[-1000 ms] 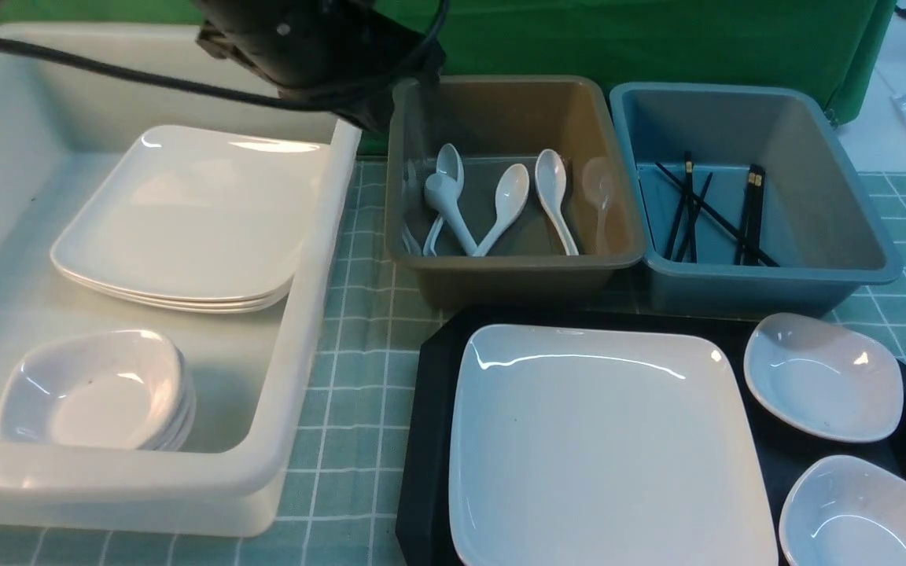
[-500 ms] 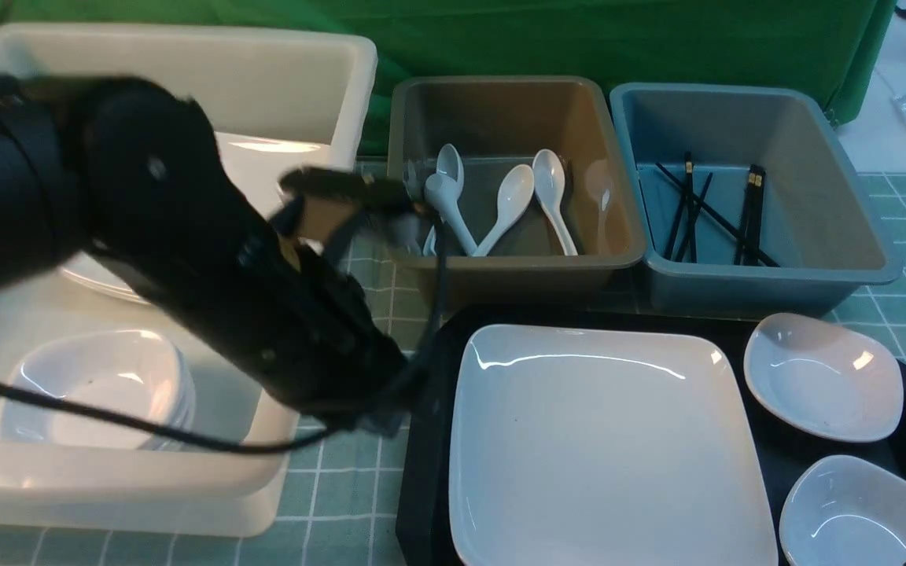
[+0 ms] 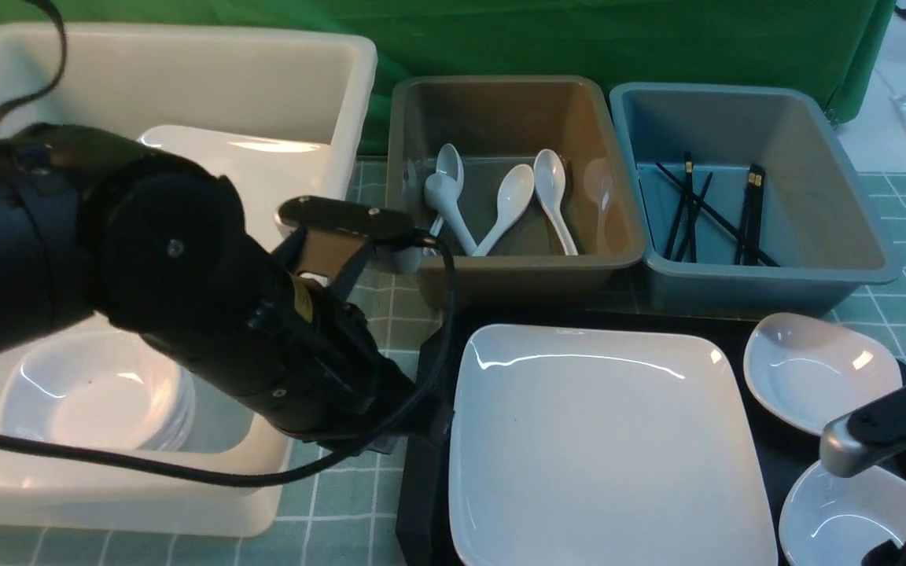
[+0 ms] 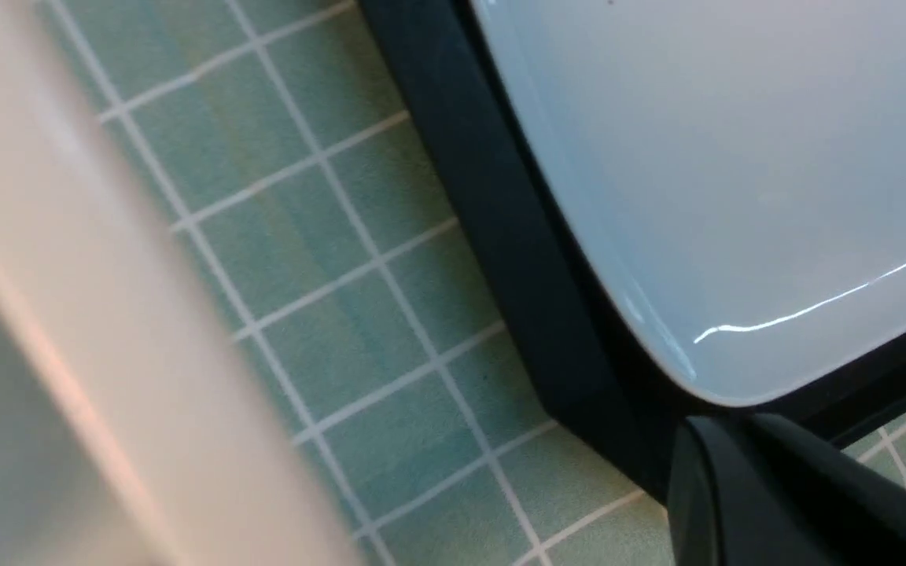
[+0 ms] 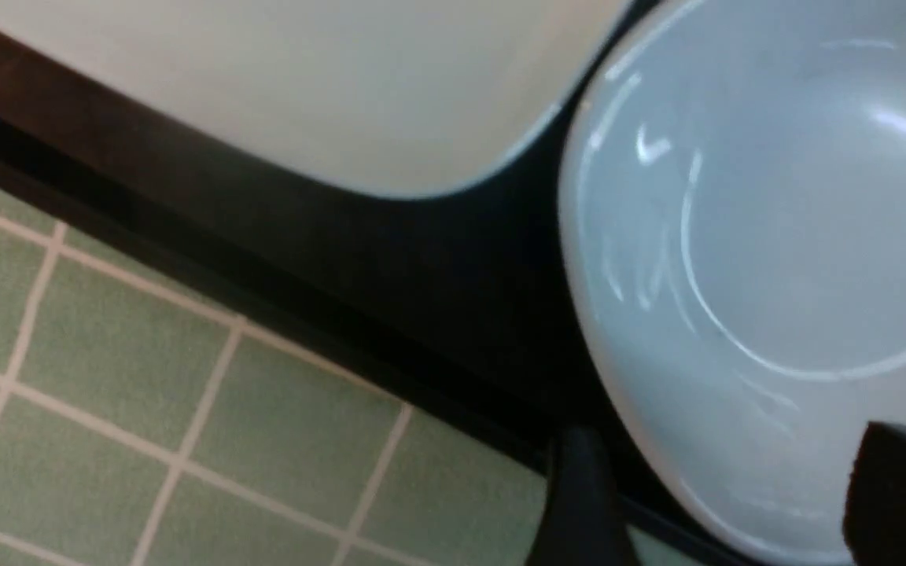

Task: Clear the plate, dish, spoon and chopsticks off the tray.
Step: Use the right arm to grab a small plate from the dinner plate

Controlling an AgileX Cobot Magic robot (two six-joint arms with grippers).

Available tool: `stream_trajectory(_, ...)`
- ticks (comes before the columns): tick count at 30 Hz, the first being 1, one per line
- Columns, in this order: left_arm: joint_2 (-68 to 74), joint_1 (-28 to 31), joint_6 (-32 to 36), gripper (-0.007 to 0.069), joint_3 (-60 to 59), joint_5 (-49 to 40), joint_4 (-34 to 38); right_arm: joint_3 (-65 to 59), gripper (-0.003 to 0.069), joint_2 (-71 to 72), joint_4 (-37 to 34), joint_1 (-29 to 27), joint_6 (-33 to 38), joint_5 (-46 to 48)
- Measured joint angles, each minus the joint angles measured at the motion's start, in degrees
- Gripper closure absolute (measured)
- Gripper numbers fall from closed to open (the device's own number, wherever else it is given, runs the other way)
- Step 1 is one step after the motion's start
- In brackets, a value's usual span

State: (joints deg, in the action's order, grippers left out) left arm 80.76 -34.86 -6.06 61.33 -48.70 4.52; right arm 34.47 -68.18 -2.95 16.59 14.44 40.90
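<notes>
Taking the big square white plate (image 3: 610,448) as my landmark, I have it lying in the black tray (image 3: 428,487), with my left gripper (image 4: 744,440) near its far left corner, fingers together and nothing between them. My right gripper (image 5: 728,487) has its fingers spread apart, near the lower rounded white dish (image 3: 846,515), which sits to the right of the plate; the other rounded white dish (image 3: 823,373) is to the plate's right too, farther from me. I can't tell whether the right fingers touch the lower dish.

Beyond the plate, the white spoons (image 3: 551,192) lie in the brown tub (image 3: 524,263), and the black chopsticks (image 3: 752,212) lie in the blue tub (image 3: 775,275), beyond it and to the right.

My left arm covers much of the white tub (image 3: 209,503) left of the plate, hiding part of the stacked plates (image 3: 225,161) in there. The plate's near edge is cut off in my front view, and so is the tray's near side. My right wrist view is blurry around the fingertips.
</notes>
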Motion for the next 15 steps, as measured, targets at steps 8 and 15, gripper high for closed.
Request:
stream_trajectory(8, -8.43, 13.89, -0.3, 0.0615, -0.61, -4.88, -0.46, 0.0, 0.0191, -6.81, 5.0, 6.3, -4.75, -4.34)
stream_trajectory(15, -16.71, 21.95, -0.07, 0.0615, -5.53, -4.2, 0.75, 0.0, 0.0191, -13.1, 8.69, 6.63, -8.98, -5.83)
